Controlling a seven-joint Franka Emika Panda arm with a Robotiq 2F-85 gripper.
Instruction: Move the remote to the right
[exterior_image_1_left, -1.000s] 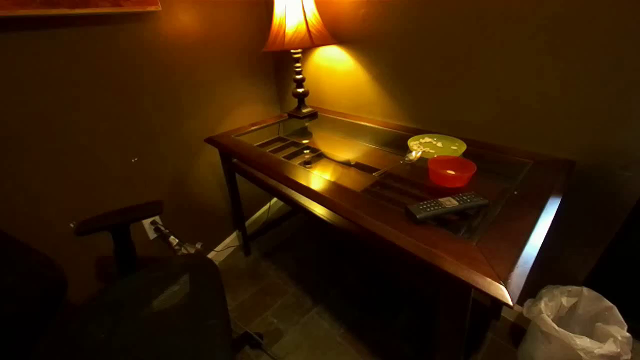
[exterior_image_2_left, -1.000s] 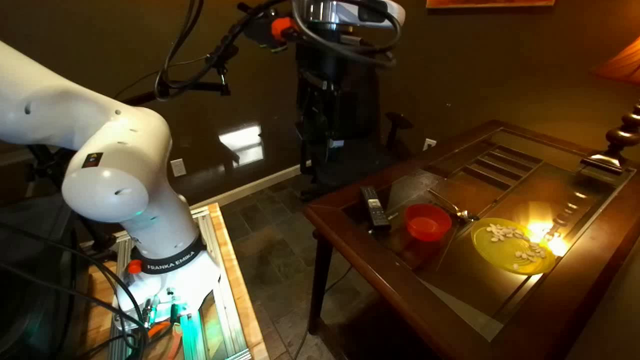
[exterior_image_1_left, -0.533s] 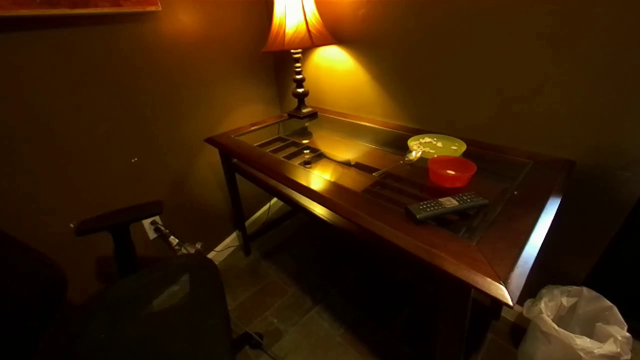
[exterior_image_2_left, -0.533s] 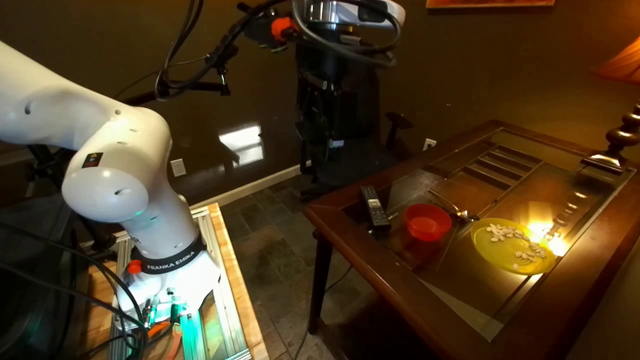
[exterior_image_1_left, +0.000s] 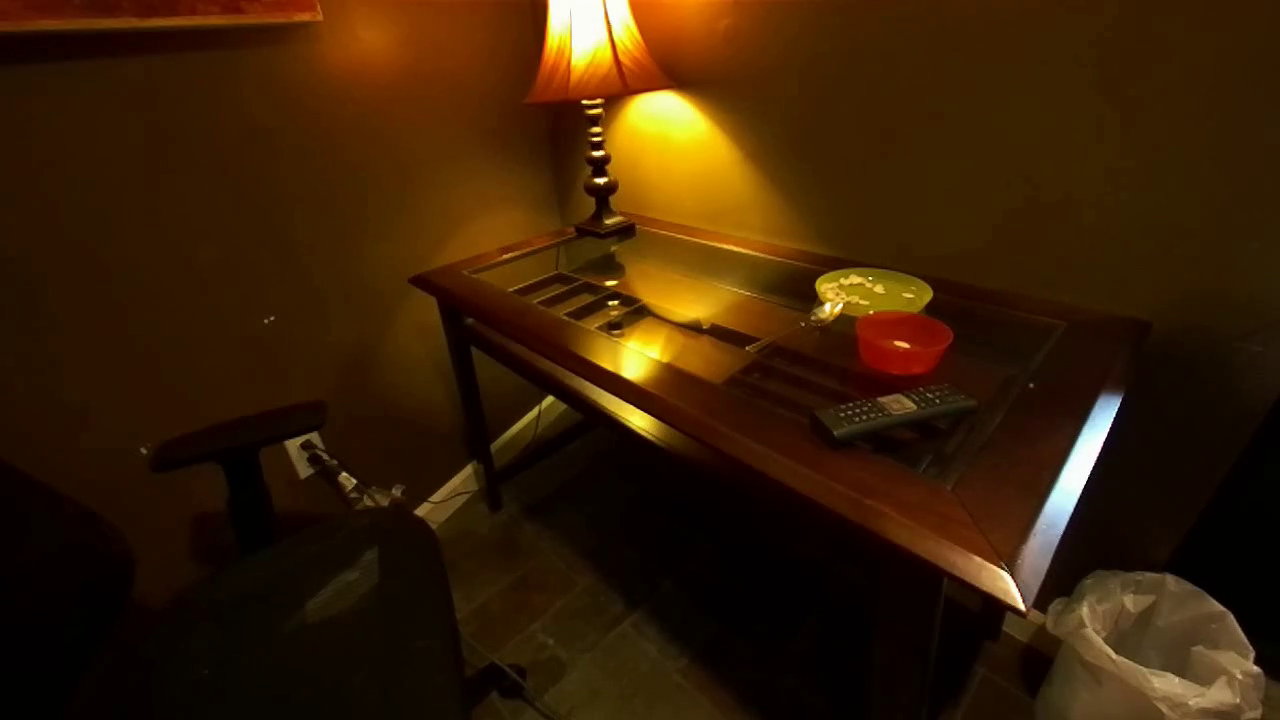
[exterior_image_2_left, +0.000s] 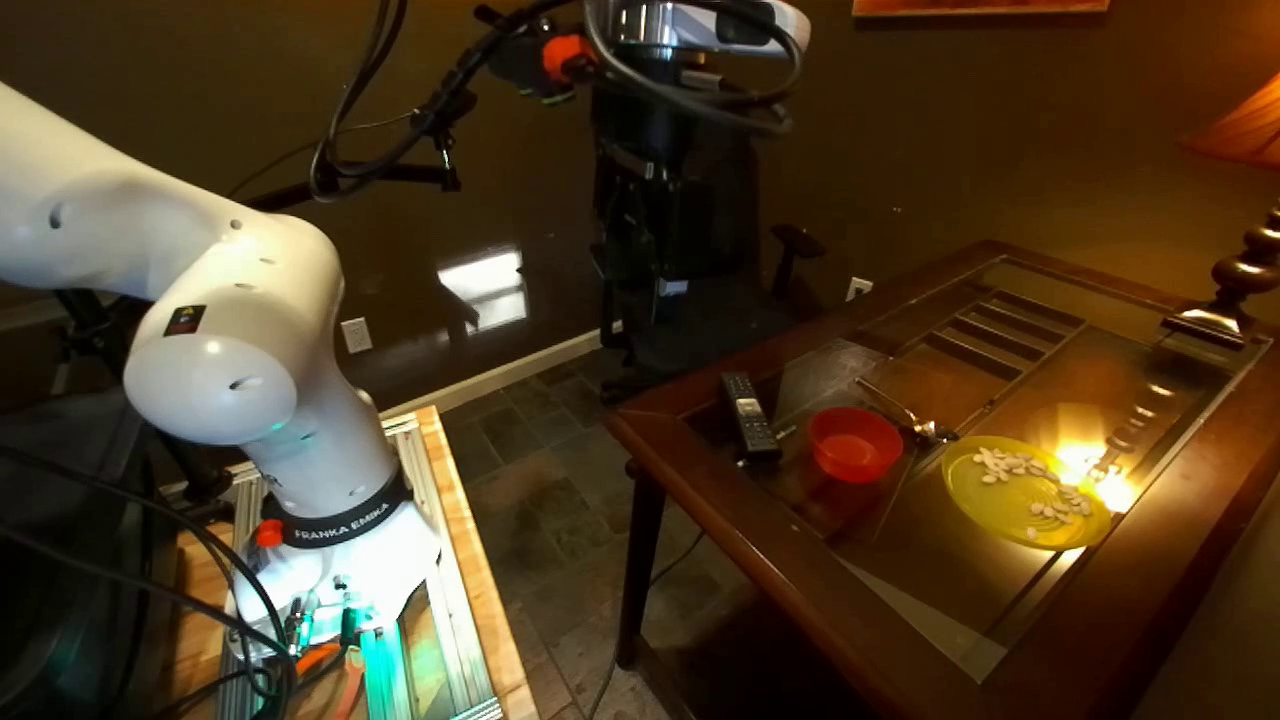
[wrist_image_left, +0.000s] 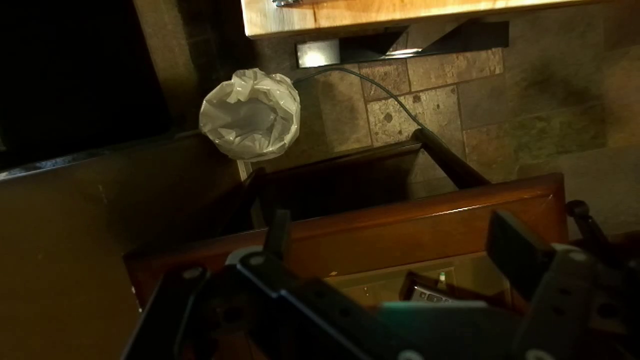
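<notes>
Moved since the earlier frames: no shift that can be made out; the arm (exterior_image_2_left: 215, 300) and the remote (exterior_image_1_left: 895, 412) keep their places, and any slight change at the gripper (wrist_image_left: 394, 241) is lost against the dark chair (exterior_image_1_left: 340, 600) in an exterior view.

Gripper: one, black, pointing down. Released, its two fingers (wrist_image_left: 517, 252) set wide apart in the wrist view, the wooden edge of the table (exterior_image_1_left: 760, 430) showing through the gap.

Remote: one, near-black, oblong, with rows of small buttons and a pale patch at the middle. Lies flat, buttons up, on the table near one end, just beside the red bowl (exterior_image_1_left: 885, 357) and apart from it. In the wrist view one end shows behind the gripper; the rest is hidden.

Red bowl: one, round, upright, between the remote and the yellow-green bowl (exterior_image_2_left: 985, 512).

Yellow-green bowl: one, wide and shallow, holding small pale pieces (exterior_image_2_left: 1010, 463).

Spoon (exterior_image_1_left: 827, 313): one, metal, its head just beside the yellow-green bowl; contact cannot be told.

Lamp (exterior_image_1_left: 600, 60): one, lit, orange shade, dark turned post; stands at the table's other end from the remote.

Bin (exterior_image_1_left: 1150, 650): one, lined with pale plastic, on the floor near the remote's end of the table.

Arm: white, mounted on a wood-topped stand (exterior_image_2_left: 477, 570), a small red button (exterior_image_2_left: 270, 533) at its base.
</notes>
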